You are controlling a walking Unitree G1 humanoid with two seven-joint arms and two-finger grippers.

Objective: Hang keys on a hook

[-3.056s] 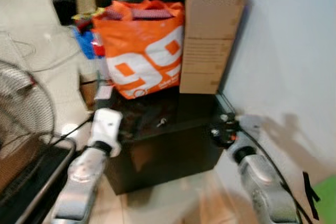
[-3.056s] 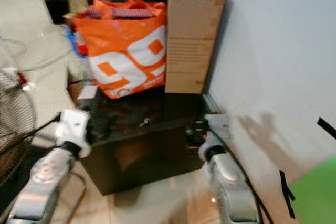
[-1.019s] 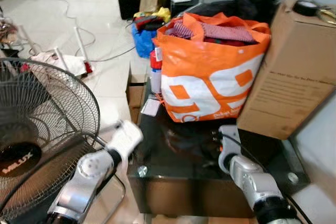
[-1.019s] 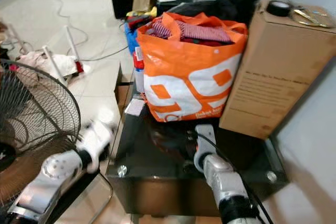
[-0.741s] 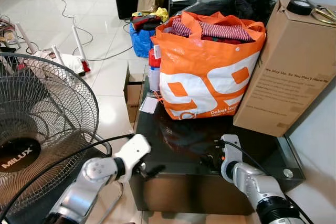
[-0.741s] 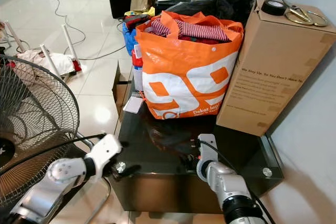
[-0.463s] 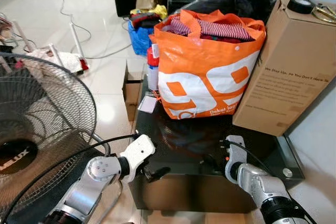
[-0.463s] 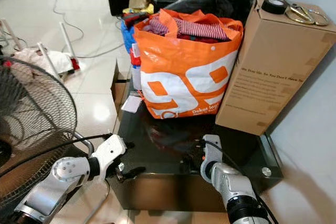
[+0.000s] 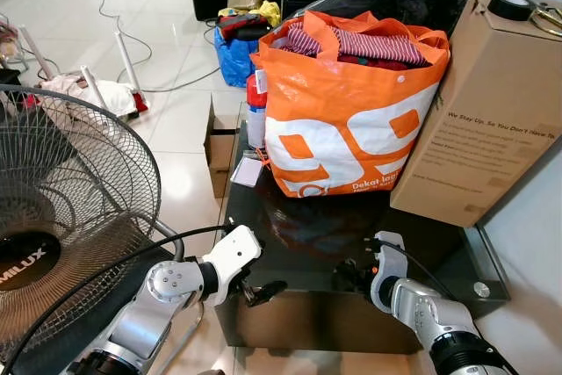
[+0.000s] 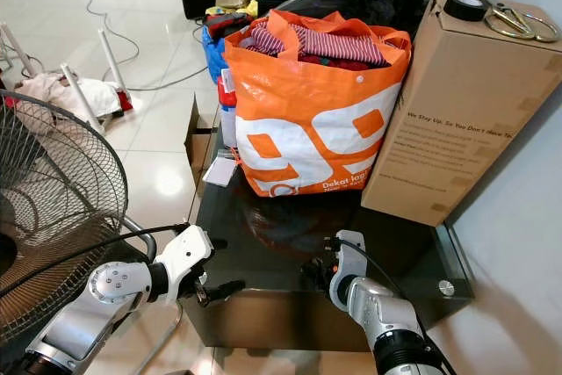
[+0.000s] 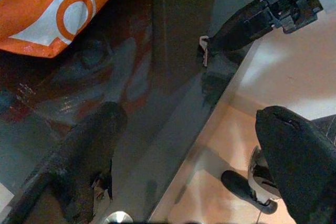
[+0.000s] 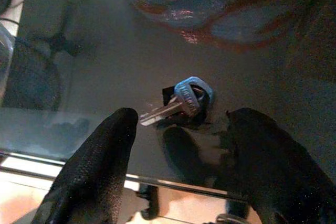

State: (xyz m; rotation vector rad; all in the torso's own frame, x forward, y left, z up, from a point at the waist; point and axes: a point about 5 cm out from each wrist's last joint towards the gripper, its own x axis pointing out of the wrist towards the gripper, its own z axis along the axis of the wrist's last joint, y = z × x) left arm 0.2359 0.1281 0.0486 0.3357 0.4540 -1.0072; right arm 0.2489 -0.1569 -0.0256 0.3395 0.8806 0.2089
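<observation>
My right gripper [image 12: 181,150] sits low over the front part of the black glass table [image 10: 413,256], fingers [image 12: 97,163] spread wide w/ the keys [image 12: 181,100] lying on the glass between and just ahead of the tips. Nothing gripped. Keys = a silver key blade on a blue-headed piece, flat on the tabletop, close to the table's front edge. From the left wrist cam I see the same gripper's black fingers reaching down to the glass w/ a small pale bit of the keys [image 11: 205,56] at their tips.

Left gripper [image 9: 263,290] is at the table's front-left corner, about level w/ the edge, fingers [image 11: 86,150] wide apart, holding nothing; one finger is over the glass, the other out past the edge over the floor.

Further back on the table: a big orange shopping bag [image 9: 351,129] stuffed w/ striped cloth, touching a tall cardboard box [image 9: 483,120] on its right. A tape roll [image 9: 507,6] and scissors [image 10: 518,19] lie on top of the box. A small white card [image 9: 248,173] lies on the table's left side near the bag. A standing fan [image 9: 61,217] is on my left, next to the left arm. Pale wall [image 10: 518,234] to the right.
</observation>
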